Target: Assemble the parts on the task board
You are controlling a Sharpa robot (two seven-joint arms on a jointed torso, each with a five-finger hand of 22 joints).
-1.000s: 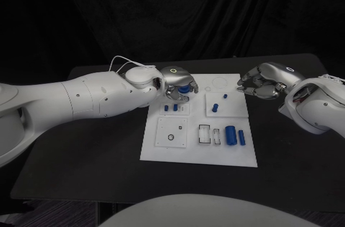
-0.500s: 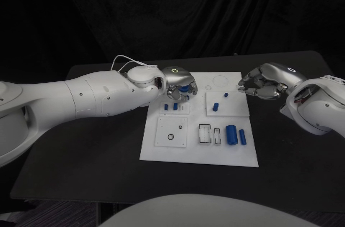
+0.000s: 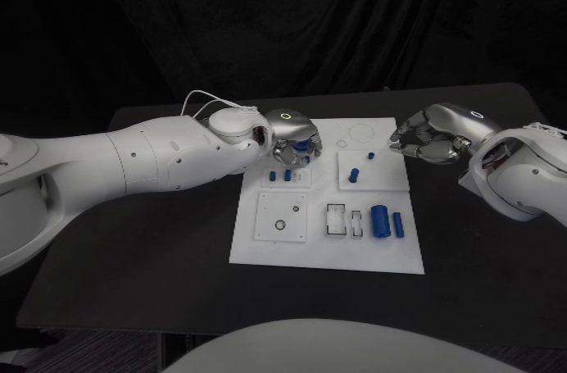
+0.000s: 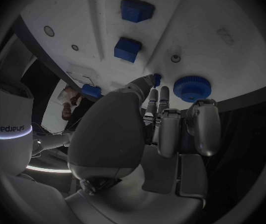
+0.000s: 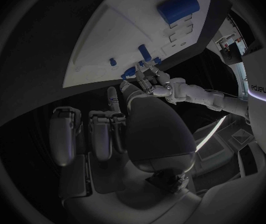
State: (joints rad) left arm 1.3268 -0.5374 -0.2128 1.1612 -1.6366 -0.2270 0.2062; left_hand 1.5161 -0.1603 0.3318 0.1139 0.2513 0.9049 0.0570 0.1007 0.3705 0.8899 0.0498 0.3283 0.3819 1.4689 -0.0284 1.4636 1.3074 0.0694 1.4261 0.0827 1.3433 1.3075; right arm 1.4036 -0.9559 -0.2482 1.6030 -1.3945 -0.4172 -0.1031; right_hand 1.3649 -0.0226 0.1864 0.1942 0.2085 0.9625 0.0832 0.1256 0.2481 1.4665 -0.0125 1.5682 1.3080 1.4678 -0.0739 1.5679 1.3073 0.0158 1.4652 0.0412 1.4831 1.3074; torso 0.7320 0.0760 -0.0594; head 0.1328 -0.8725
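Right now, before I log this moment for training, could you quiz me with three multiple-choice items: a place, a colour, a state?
1. Where is the left hand?
A. Over the board's far left part
B. Over its near right corner
C. Off the table

2. What colour is the largest cylinder?
A. Red
B. Blue
C. Green

3. What is the right hand doing?
A. Holding a cylinder
B. Lying flat on the board
C. Holding nothing, fingers curled

Answers: 1 A, the head view shows it above that far left part. 2 B, it is plainly blue against the white. 3 C, its fingers are curled in by the board's right edge and hold nothing.
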